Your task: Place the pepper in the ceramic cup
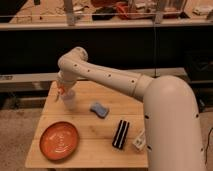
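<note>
The ceramic cup point(69, 100), small, pale and tapered, stands on the left rear part of the wooden table point(95, 147). My gripper point(62, 91) hangs from the white arm directly over the cup's left rim. A tiny orange-red piece, the pepper point(60, 90), shows at the gripper's tip, just above the cup. The gripper looks shut on it. The cup's inside is hidden.
A large round orange plate point(59, 140) lies at the front left. A blue sponge-like block point(99, 109) lies in the middle. A black ribbed object point(120, 134) and a small white item point(138, 141) lie at the front right. Dark shelving stands behind.
</note>
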Robot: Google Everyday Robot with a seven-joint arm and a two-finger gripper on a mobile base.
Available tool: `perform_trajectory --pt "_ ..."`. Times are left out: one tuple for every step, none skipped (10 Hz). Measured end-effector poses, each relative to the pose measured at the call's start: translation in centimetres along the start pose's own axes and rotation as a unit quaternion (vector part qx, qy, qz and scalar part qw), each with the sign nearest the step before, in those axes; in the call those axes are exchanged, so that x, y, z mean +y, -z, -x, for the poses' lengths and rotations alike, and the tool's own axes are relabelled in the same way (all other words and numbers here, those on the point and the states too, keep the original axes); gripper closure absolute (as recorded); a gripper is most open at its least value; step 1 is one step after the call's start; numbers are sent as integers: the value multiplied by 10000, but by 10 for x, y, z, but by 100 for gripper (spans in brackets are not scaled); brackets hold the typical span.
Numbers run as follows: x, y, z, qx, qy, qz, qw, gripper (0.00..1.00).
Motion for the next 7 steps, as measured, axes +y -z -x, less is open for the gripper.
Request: perform_trajectory --pt "-1 -1 1 -16 4 -2 10000 100" --pt "-1 -3 1 -24 4 -7 10000 97" --pt "-1 -4 1 -33 -1 -13 10000 93" --pt "-3 -7 3 -49 10 -15 10000 93" --pt "-4 -8 5 -68 14 -16 10000 97" --pt "-4 -9 4 -74 12 -12 10000 96" --pt "-3 -9 4 -73 4 -18 10000 91"
